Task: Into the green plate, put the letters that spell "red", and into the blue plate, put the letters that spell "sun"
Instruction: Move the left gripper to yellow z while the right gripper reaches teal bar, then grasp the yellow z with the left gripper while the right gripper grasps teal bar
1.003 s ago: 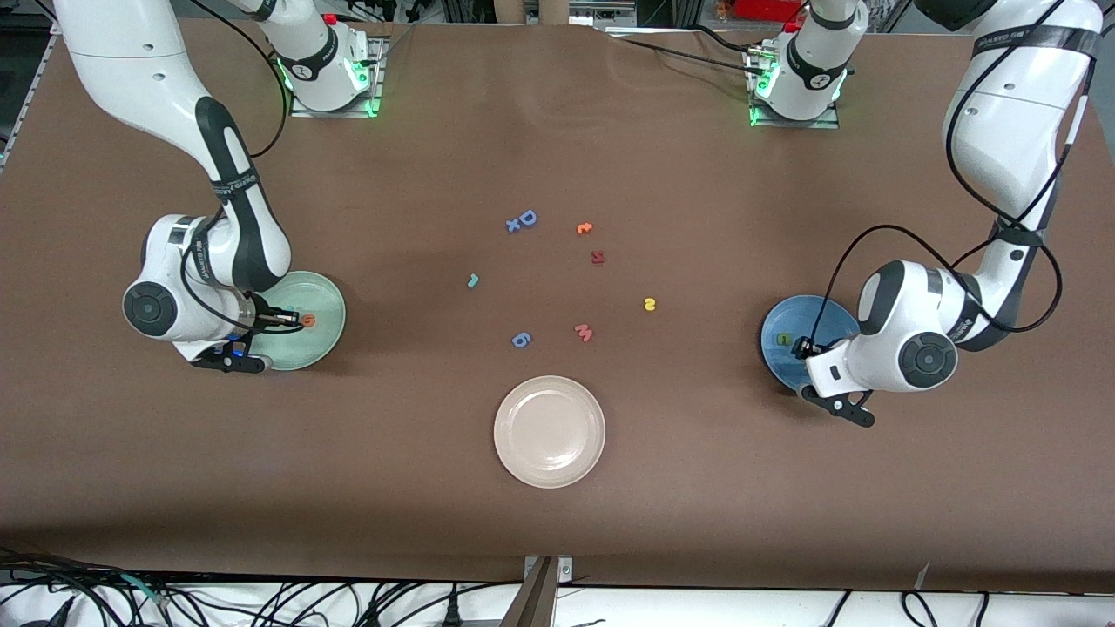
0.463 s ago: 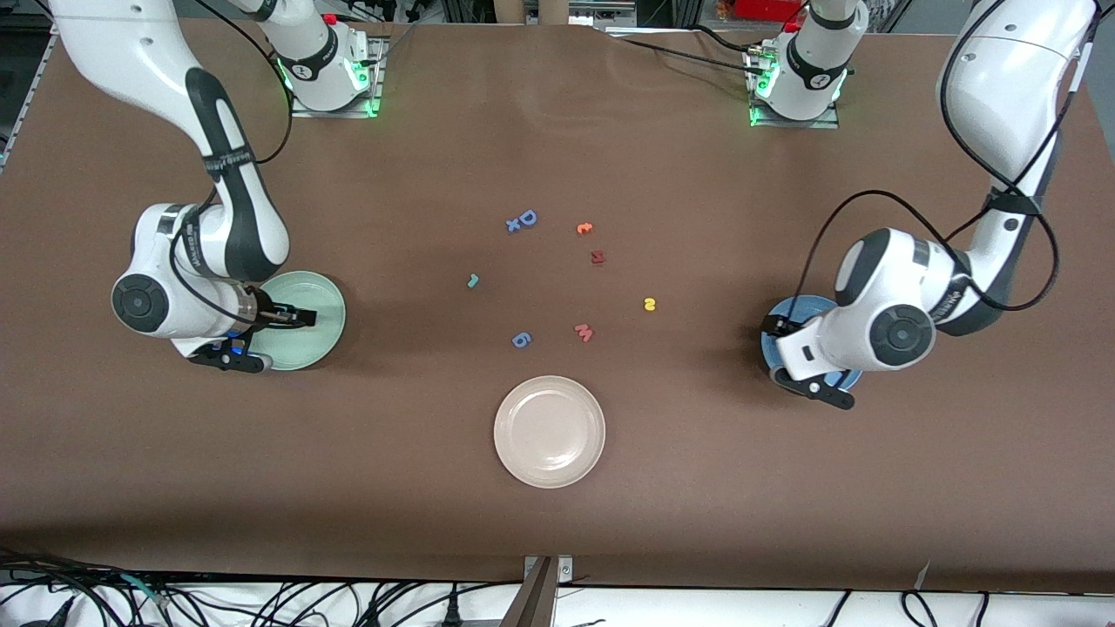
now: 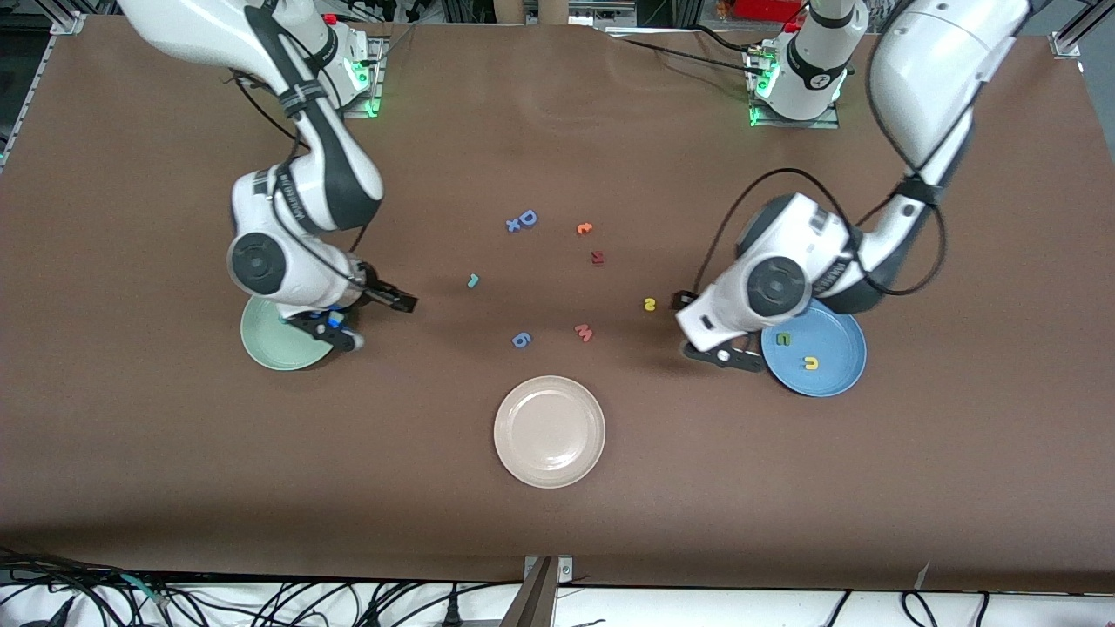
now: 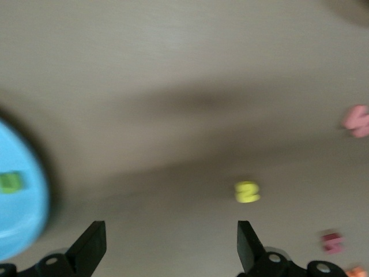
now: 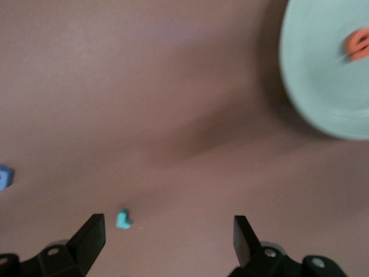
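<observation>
The green plate (image 3: 266, 344) lies partly under my right wrist, and the orange "e" (image 5: 360, 45) rests in the green plate (image 5: 328, 75). The teal "r" (image 3: 473, 280) lies on the table. My right gripper (image 3: 401, 302) is open over the table between that plate and the "r" (image 5: 123, 219), nothing between its fingers. In the blue plate (image 3: 827, 370) lie the green "n" (image 3: 782, 340) and yellow "u" (image 3: 811, 363). The yellow "s" (image 3: 649, 304) lies on the table. My left gripper (image 3: 682, 301) hangs open and empty over the table between the "s" (image 4: 247, 191) and the blue plate (image 4: 20, 213).
A beige-white plate (image 3: 550, 431) sits nearest the front camera, mid-table. Loose letters in the middle: a blue "D" (image 3: 525, 219), an orange curly one (image 3: 584, 228), a dark red one (image 3: 598, 257), a pink "m" (image 3: 584, 332), a blue "6" shape (image 3: 520, 340).
Both grippers opened over their plates and swung toward the middle of the table. The orange "e" stays in the green plate and the yellow "u" in the blue plate.
</observation>
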`<state>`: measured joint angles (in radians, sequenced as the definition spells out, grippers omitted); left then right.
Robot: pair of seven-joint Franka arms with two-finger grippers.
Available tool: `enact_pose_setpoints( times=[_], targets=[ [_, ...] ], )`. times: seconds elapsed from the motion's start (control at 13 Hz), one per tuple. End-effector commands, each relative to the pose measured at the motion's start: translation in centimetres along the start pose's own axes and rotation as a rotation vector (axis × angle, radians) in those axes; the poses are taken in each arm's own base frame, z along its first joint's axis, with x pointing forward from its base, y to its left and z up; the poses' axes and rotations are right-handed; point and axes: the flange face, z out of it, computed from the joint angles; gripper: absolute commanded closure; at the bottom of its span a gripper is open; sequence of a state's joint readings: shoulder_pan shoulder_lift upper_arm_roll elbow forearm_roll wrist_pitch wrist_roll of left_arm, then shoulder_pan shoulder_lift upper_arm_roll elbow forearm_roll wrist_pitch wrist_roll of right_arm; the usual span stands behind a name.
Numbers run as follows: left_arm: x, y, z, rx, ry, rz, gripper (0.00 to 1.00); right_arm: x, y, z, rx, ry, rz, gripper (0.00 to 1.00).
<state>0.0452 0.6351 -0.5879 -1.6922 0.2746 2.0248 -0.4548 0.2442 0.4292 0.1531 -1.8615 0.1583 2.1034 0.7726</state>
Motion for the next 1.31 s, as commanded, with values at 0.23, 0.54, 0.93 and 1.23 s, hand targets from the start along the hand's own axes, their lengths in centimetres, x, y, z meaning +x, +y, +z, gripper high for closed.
enact_pose_setpoints(
  times=[0.23, 0.54, 0.93, 1.23],
  targets=[
    [-1.5, 4.4, 6.2, -0.039, 0.082, -0.020, 0.00, -6.3, -5.0, 6.1, 0.092, 0.048, 0.158, 0.02],
    [-2.4, 4.9, 8.8, 0.015, 0.105, 0.000, 0.02, -6.7, -3.3, 12.7, 0.129, 0.090, 0.170, 0.16],
    [-2.6, 5.2, 10.2, 0.013, 0.078, 0.005, 0.10, -7.1, -3.1, 13.2, 0.120, 0.081, 0.182, 0.24],
    [-2.6, 5.2, 10.8, 0.010, 0.070, 0.005, 0.21, -7.9, -3.6, 13.5, 0.122, 0.073, 0.172, 0.24]
  ],
)
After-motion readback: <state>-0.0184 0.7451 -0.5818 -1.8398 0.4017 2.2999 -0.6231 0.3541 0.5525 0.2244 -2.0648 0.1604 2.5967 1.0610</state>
